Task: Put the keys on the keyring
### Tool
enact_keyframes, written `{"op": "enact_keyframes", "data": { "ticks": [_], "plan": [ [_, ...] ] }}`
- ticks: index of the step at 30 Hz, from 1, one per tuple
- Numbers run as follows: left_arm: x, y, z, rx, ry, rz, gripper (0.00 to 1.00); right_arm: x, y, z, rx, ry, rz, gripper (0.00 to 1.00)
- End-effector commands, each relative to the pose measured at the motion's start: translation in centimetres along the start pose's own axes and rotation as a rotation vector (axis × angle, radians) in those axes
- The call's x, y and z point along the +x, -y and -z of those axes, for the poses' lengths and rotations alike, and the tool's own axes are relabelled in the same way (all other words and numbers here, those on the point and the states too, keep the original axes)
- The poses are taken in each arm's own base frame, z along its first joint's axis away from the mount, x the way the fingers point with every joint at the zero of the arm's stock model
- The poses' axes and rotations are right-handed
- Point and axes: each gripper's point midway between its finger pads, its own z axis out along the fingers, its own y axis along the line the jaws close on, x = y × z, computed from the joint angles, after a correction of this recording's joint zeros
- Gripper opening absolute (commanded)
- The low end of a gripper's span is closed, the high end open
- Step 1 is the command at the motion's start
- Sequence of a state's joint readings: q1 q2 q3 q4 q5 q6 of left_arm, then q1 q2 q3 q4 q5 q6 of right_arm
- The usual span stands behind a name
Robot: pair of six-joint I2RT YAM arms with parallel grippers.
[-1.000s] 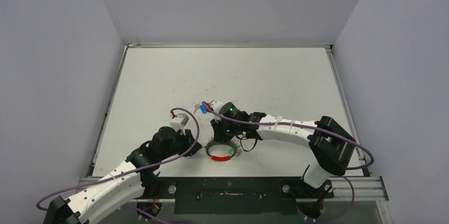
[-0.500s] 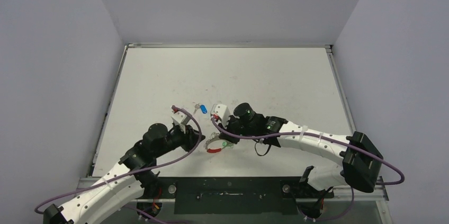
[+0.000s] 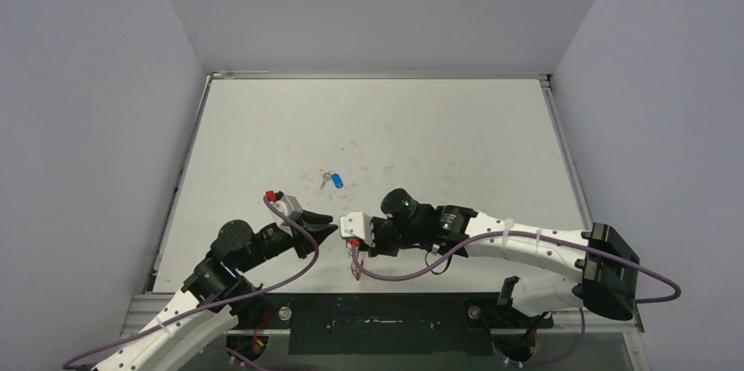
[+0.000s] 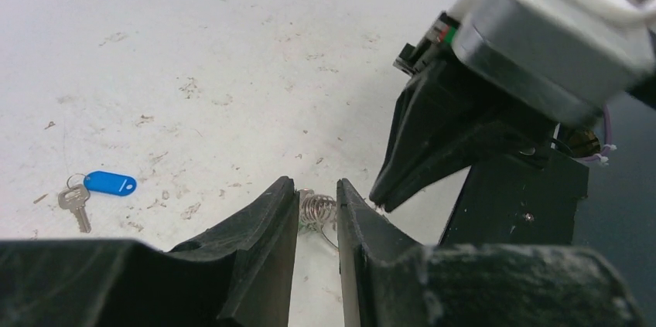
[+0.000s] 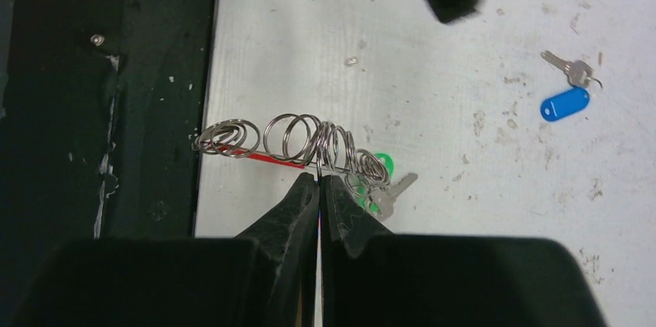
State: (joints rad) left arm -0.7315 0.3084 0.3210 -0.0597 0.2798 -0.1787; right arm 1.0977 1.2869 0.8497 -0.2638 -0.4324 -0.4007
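Silvery keyring pinched by right hand; left hand slightly spread; blue key on table.

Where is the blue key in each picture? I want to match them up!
Top external: the blue key lies mid-table, beyond both hands.
Left wrist: blue key at lower left, on the table.
Right wrist: blue key at upper right, on the table.
Shared landmark: the right hand, which pinches the keyring; it is at right in the left wrist view and at bottom centre in its own.
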Motion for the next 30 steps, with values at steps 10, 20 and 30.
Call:
{"op": "enact_keyframes", "data": {
  "ticks": [10, 20, 30],
  "plan": [
    [0.9, 0.4, 0.1, 0.035, 0.037, 0.004, 0.23, 2.7, -3.5, -5.2, -0.081, -0.062, -0.111, 0.0],
    [2.6, 0.9, -1.0, 0.091, 0.095, 0.043, 0.23, -0.8, -1.8, -2.6, -0.117, 0.239, -0.27, 0.0],
    [4.4, 1.5, -1.9, 0.145, 0.042, -0.031, 0.24, -2.1, -1.6, -0.6, -0.134, 0.304, -0.273, 0.0]
  ]
}}
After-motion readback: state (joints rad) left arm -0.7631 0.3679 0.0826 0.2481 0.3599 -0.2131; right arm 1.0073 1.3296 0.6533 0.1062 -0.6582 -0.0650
